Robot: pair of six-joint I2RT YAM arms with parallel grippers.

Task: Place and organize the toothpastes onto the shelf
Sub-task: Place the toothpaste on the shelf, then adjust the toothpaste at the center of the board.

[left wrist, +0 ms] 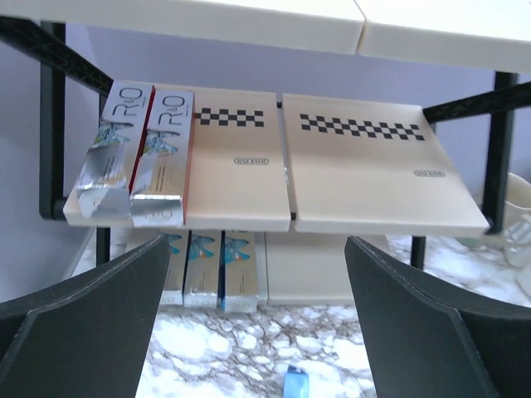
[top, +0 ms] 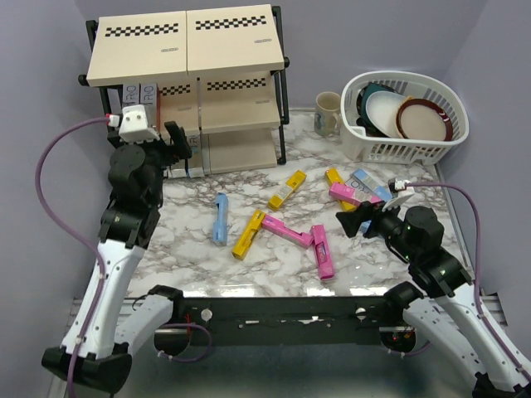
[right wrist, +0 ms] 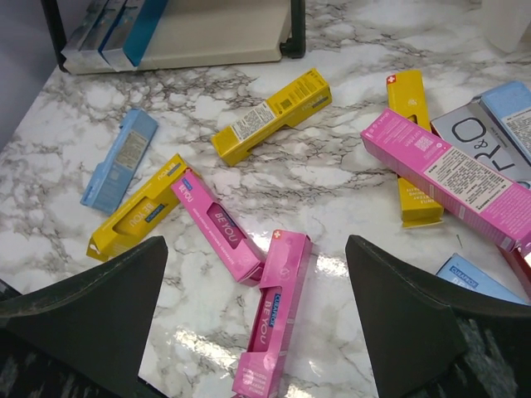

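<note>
Jaws of the left gripper [left wrist: 257, 249] stand wide apart with nothing between them, level with the middle board of the shelf [left wrist: 373, 182]; on that board, far left in the wrist view, two silver cartons [left wrist: 133, 153] lie side by side and touching, the right one edged in red; on the bottom board beneath sit three teal-blue cartons [left wrist: 207, 269] in a row; the right gripper [right wrist: 255, 249] is just as wide open and holds nothing, hanging over the marble table [right wrist: 315, 178]; just below its gap lies a pink carton [right wrist: 270, 319], touching a second pink carton [right wrist: 217, 228] that meets a yellow carton [right wrist: 137, 207]; a light blue carton [right wrist: 120, 157] lies upper left; a cluster of pink, yellow and silver cartons [right wrist: 452, 178] crowds the right edge; a white basket [top: 406, 116] of dishes sits upper right in the overhead view.
</note>
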